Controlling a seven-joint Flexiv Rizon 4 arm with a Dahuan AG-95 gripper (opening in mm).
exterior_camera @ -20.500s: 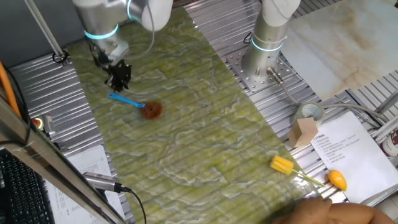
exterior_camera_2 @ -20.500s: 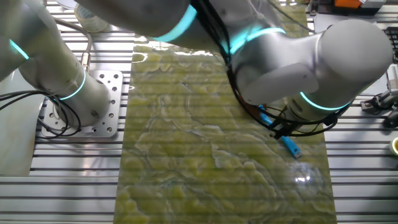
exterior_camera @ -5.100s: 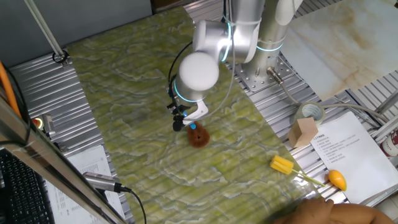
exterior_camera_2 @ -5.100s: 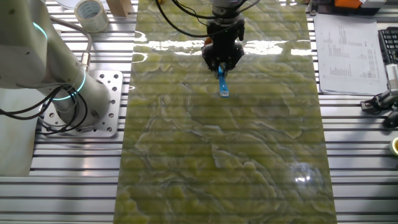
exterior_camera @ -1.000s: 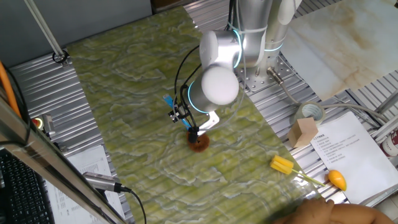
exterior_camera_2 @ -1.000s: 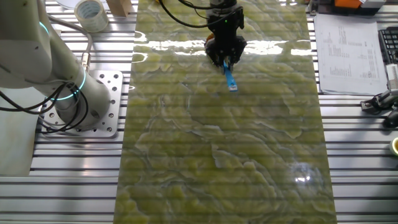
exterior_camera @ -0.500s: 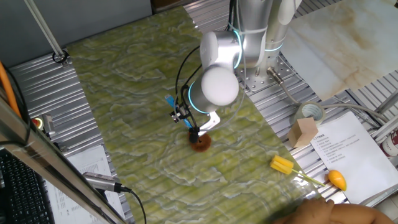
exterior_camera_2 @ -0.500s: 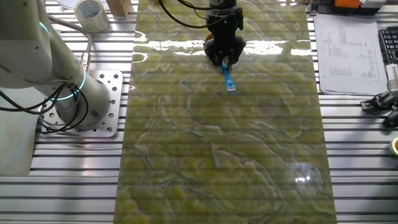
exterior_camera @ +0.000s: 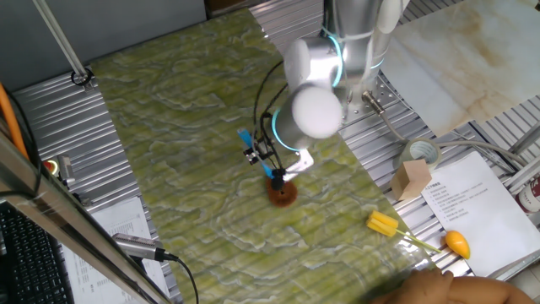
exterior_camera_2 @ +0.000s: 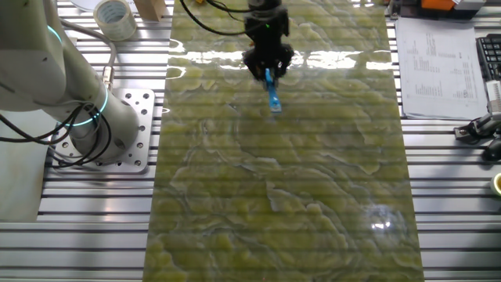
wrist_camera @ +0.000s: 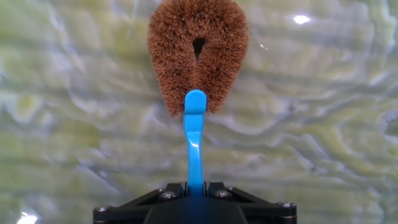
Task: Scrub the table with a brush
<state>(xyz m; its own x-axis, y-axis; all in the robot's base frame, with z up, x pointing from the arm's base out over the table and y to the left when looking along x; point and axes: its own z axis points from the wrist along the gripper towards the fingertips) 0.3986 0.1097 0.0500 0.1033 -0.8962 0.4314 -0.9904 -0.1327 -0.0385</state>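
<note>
While the bristles press down, scrubbing is under way.
Gripper (wrist_camera: 195,198): clamped on the blue handle.
Brush (wrist_camera: 196,56): head beyond the fingers, on the table (exterior_camera: 169,135).
Next move: probably a sweep across, keeping pressure.

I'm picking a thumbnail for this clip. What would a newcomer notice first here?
The brush stands out: its brown bristle head fills the top of the hand view, pressed to the green-yellow marbled table, its blue handle clamped in the gripper. Next, the arm's big white joint above mid-table, then the yellow-headed tool at the table's edge.
</note>
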